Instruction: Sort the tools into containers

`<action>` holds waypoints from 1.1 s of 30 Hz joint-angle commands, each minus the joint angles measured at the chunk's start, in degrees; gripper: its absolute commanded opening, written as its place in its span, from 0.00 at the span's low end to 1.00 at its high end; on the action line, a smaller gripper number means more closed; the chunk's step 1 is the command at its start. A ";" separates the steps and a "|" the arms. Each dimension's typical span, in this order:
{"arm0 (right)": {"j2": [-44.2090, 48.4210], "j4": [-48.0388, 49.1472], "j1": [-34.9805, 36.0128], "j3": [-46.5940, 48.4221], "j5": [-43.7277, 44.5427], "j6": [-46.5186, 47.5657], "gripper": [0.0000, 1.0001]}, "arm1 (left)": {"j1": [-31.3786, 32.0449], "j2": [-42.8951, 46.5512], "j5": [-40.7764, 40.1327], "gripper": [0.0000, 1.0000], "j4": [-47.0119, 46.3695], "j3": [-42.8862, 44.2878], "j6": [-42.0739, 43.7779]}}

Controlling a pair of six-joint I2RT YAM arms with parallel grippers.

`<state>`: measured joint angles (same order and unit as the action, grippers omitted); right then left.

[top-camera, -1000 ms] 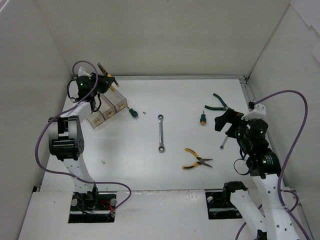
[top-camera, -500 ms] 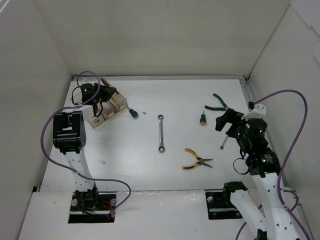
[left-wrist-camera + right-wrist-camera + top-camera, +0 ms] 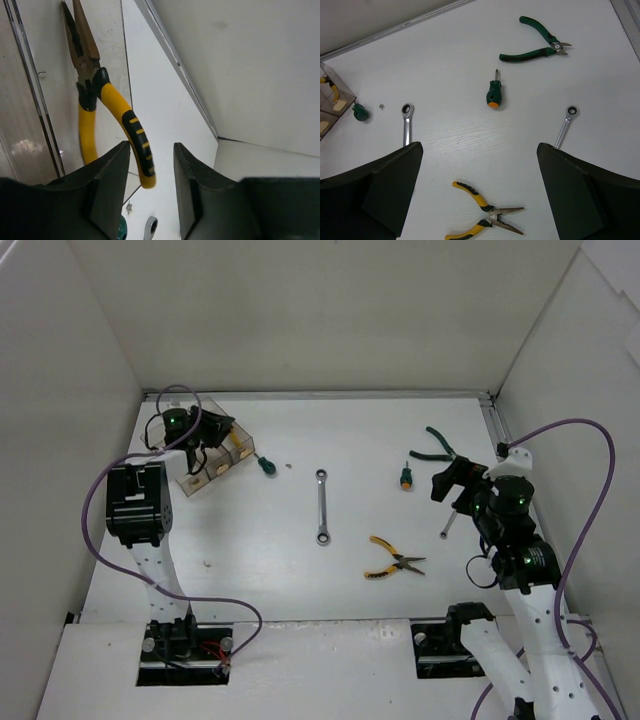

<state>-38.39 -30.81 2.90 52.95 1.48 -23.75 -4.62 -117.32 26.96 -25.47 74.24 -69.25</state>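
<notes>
Ten o'clock on the table: my left gripper (image 3: 203, 429), just starting to open, hangs over the containers (image 3: 213, 470), yellow-handled pliers (image 3: 131, 120) still between its jaws, so that drop is under way. The right gripper (image 3: 447, 483) hovers wide open at three o'clock. The nearest pick is the wrench (image 3: 564, 126), at its six.

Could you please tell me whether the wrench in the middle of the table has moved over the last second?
No. The middle wrench keeps the same place and angle, between the containers and the orange-capped screwdriver.
</notes>
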 commanded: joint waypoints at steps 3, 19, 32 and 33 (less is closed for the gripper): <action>0.42 2.33 -0.35 0.49 1.07 0.37 0.98 | -0.56 5.08 0.37 0.41 -1.16 1.70 2.10; -0.19 2.24 -0.35 2.86 3.36 0.72 0.98 | 9.77 18.70 -1.73 0.78 41.14 18.11 34.07; -0.10 1.45 -0.26 4.18 4.24 1.16 0.98 | 43.54 23.89 -9.63 0.91 63.70 10.93 59.58; -0.02 1.28 -0.35 4.27 4.32 0.99 0.98 | 47.91 23.80 -10.08 0.92 64.23 10.67 59.93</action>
<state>-38.30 -31.46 2.90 54.33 4.05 -23.09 38.63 -97.08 20.58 33.74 84.73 -14.96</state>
